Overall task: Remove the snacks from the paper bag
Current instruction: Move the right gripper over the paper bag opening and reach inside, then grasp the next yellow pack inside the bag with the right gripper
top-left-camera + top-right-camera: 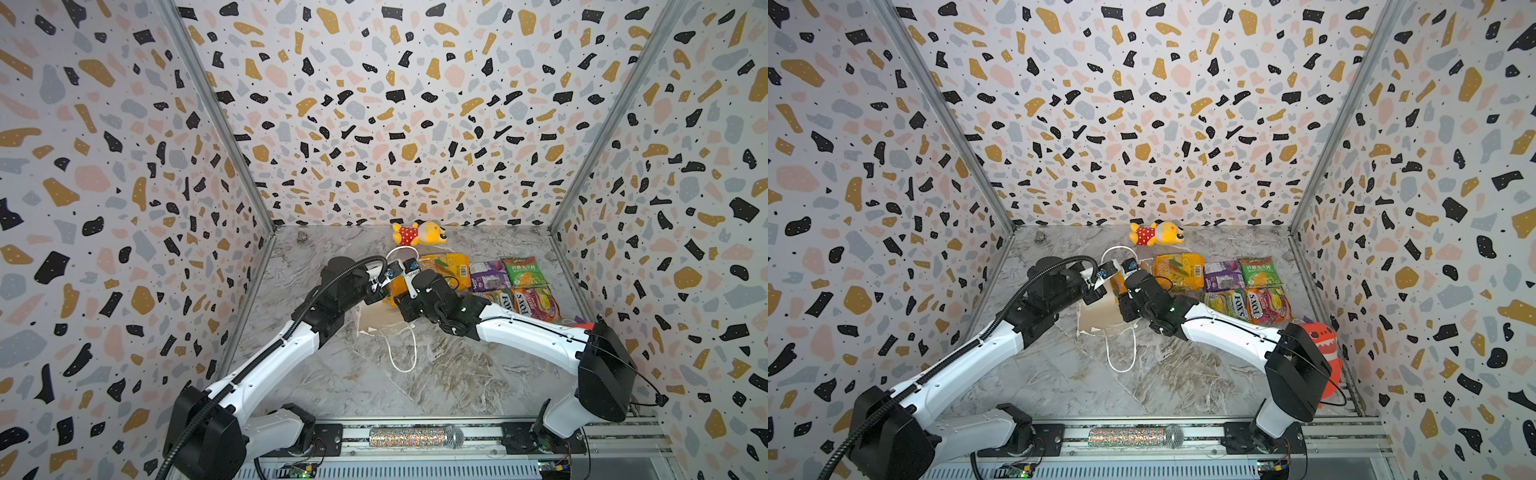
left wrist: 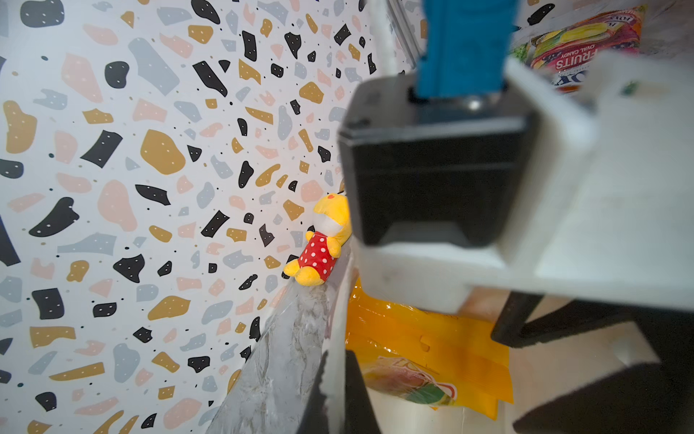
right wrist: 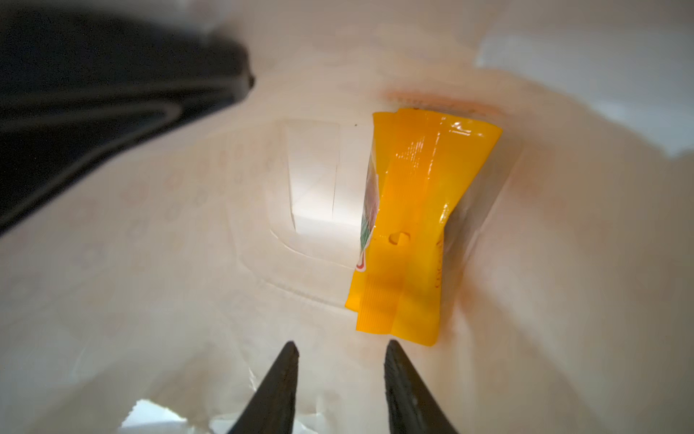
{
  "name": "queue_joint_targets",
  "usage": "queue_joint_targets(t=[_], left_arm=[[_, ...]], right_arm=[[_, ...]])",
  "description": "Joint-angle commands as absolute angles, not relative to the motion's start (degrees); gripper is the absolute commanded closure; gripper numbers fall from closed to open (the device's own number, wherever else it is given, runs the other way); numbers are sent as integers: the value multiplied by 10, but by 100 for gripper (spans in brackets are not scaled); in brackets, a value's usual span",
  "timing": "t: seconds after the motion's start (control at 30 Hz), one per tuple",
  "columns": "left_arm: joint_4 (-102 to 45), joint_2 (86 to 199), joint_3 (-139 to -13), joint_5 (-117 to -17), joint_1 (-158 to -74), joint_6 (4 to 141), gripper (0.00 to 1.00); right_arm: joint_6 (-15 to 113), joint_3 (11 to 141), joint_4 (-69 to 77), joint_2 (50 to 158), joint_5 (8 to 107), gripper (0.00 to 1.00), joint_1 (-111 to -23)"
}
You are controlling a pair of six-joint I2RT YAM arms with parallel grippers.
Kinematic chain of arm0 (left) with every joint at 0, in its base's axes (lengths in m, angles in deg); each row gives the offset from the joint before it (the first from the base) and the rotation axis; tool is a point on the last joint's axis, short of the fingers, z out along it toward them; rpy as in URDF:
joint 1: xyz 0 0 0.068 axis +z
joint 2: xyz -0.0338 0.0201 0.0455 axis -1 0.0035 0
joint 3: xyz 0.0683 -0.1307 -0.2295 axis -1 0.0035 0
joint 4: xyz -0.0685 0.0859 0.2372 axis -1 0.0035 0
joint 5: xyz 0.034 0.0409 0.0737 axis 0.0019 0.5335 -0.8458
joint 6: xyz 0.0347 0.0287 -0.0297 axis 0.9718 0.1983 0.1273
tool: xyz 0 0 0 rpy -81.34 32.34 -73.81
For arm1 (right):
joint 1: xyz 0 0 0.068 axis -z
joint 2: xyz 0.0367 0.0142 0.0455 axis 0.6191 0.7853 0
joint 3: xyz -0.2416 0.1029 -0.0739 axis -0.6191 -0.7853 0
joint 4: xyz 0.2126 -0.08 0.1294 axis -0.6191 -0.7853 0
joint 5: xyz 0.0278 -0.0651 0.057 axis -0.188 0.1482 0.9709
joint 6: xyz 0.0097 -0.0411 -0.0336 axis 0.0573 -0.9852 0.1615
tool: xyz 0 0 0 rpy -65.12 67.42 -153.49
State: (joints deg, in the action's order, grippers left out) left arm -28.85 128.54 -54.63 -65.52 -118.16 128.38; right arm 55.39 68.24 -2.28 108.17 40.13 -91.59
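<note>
The white paper bag (image 1: pixel 380 320) stands at the table's middle, both arms meeting over its mouth. My left gripper (image 2: pixel 337 390) is shut on the bag's rim, with the white paper wall pinched between its black fingers. My right gripper (image 3: pixel 341 347) hangs open inside the bag, nothing between its fingertips. Just ahead of them an orange-yellow snack packet (image 3: pixel 413 225) leans against the inner wall; it also shows as packet (image 2: pixel 424 357). Right of the bag lie an orange-yellow packet (image 1: pixel 446 266), a purple one (image 1: pixel 490 274), a green one (image 1: pixel 523 270) and two FOX'S packets (image 1: pixel 498 299) (image 1: pixel 536 303).
A yellow plush toy in a red dotted dress (image 1: pixel 417 233) lies by the back wall. A red dinosaur toy (image 1: pixel 1320 345) sits behind my right arm at the right wall. A glitter microphone (image 1: pixel 415 436) rests on the front rail. One cord handle (image 1: pixel 403 353) trails over the table.
</note>
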Motion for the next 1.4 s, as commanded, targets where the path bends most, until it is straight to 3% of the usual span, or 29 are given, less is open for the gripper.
queue_joint_targets(t=[0.0, 0.13, 0.47, 0.8, 0.97, 1.23, 1.37], left_arm=[[-315, 1272, -558, -630, -1186, 1288, 100], [-315, 1268, -558, -628, -1186, 1288, 100], [-322, 1264, -554, -613, -1191, 1289, 100], [-325, 1265, -551, -604, -1192, 1291, 100], [-328, 1265, -550, -600, -1192, 1291, 100], [-327, 1268, -551, -606, -1192, 1293, 100], [-323, 1267, -553, -610, -1192, 1293, 100]], right_arm=[[570, 709, -11, 1097, 400, 57, -903], [581, 705, 10, 1114, 382, 46, -902], [589, 712, 59, 1151, 328, 33, -901], [581, 740, 82, 1206, 298, 30, -898], [560, 750, 106, 1228, 293, 39, -897], [544, 763, 107, 1240, 328, 75, -895], [537, 762, 114, 1240, 329, 82, -895]])
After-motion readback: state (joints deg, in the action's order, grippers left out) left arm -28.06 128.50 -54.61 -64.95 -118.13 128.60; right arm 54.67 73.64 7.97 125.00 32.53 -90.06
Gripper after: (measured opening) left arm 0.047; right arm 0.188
